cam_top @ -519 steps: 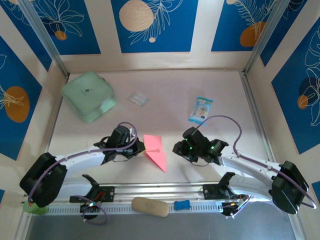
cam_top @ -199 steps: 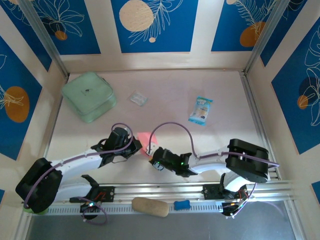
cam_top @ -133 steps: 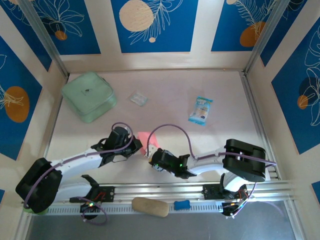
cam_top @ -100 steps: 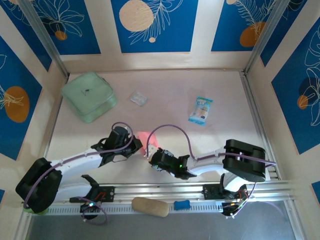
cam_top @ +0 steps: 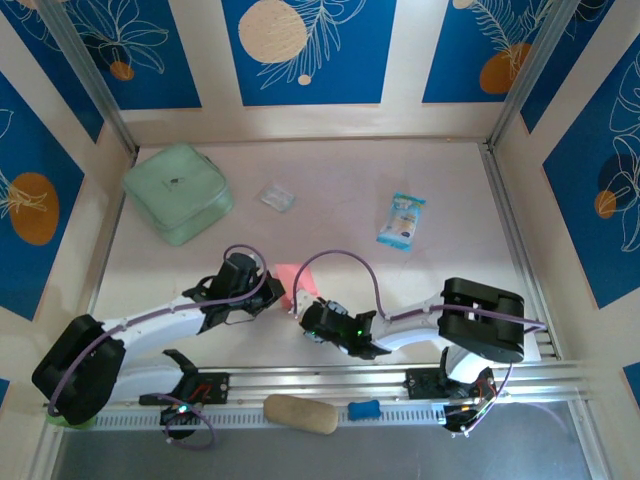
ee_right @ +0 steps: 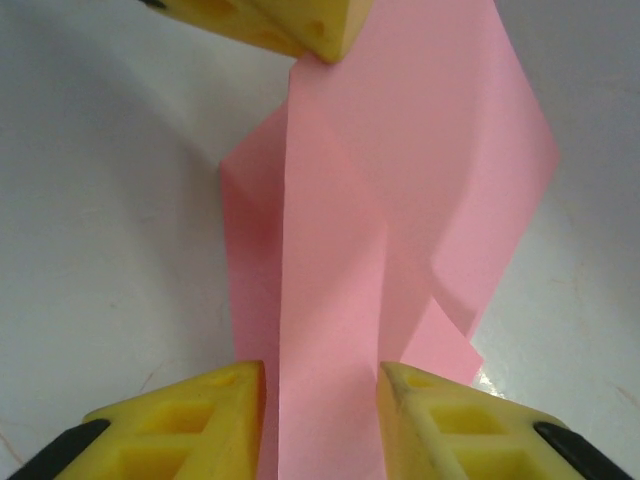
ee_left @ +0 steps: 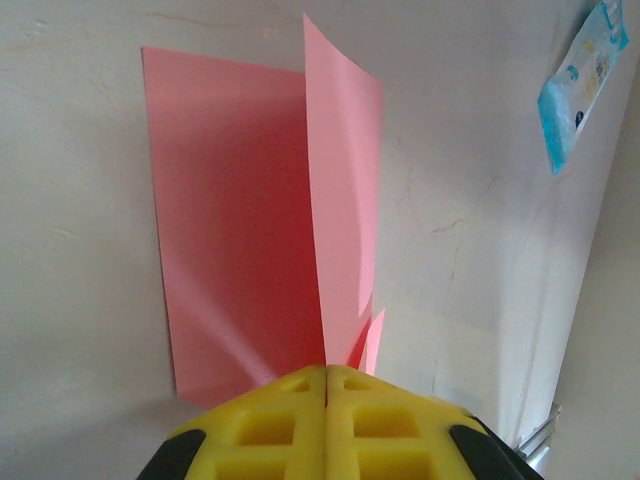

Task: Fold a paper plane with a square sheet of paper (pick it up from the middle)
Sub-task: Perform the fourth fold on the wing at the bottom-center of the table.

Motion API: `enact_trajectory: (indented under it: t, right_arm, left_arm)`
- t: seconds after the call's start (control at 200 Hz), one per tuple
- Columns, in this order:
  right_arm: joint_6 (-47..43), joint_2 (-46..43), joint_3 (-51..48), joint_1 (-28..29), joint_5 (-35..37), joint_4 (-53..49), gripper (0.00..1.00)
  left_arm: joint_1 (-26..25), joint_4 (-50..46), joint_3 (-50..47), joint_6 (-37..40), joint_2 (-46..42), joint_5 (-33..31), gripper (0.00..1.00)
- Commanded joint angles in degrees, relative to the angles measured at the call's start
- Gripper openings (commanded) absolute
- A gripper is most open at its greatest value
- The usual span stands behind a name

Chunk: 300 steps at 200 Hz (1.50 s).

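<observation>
Table (cam_top: 340, 170), paper (ee_left: 250, 210) in L tool (ee_left: 327, 374)

Mint-green pouch (cam_top: 178, 193) at far left, small clear wrapper (cam_top: 277, 196) right of it, blue-and-white snack packet (cam_top: 401, 219) further right

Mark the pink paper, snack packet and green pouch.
paper (ee_left: 230, 200): left wrist view, on the flat left flap.
snack packet (cam_top: 402, 220): top external view, middle of the packet.
pouch (cam_top: 178, 193): top external view, centre of its top face.

No legible text or labels.
</observation>
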Motion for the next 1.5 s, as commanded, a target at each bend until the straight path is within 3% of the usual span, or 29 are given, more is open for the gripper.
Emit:
enact_trajectory:
  t: [0.0,0.275,0.395,0.525,0.65,0.82,1.11,1.495]
  right_arm:
    - [1.04,1.09,0.47,0.12,1.09,0.88,0.35]
    - [3.35,-0.18,-0.83,-0.34,-1.14,1.36,0.24]
    - [5.35,-0.82,-1.43,-0.43,-2.41,1.12,0.20]
    - [6.91,-1.00,-1.68,-0.65,-3.28,1.02,0.20]
    - [8.09,-0.82,-1.68,-0.90,-3.48,0.91,0.19]
    - [9.06,-1.30,-1.70,-1.22,-3.31,0.49,0.17]
    - [11.67,-3.08,-2.66,-1.75,-4.22,1.45,0.16]
    - [12.70,-5.39,-3.60,-2.18,-5.30,1.07,0.17]
  left_arm:
    - [-0.30,-0.34,1.83,1.17,0.58,1.28,0.00]
    - [-0.31,-1.97,2.55,2.05,0.56,0.93,0.03]
    - [-0.24,-4.16,3.40,3.16,0.58,0.01,0.21]
    - [-0.01,-5.31,3.71,3.96,0.83,-0.82,0.48]
    - [0.51,-6.18,4.08,4.33,2.00,-0.83,0.59]
    - [0.93,-6.42,4.66,4.48,3.22,-0.47,0.65]
    - [1.92,-5.01,6.52,5.23,6.40,1.84,0.63]
    - [2.61,-4.78,8.24,5.69,9.33,3.66,0.46]
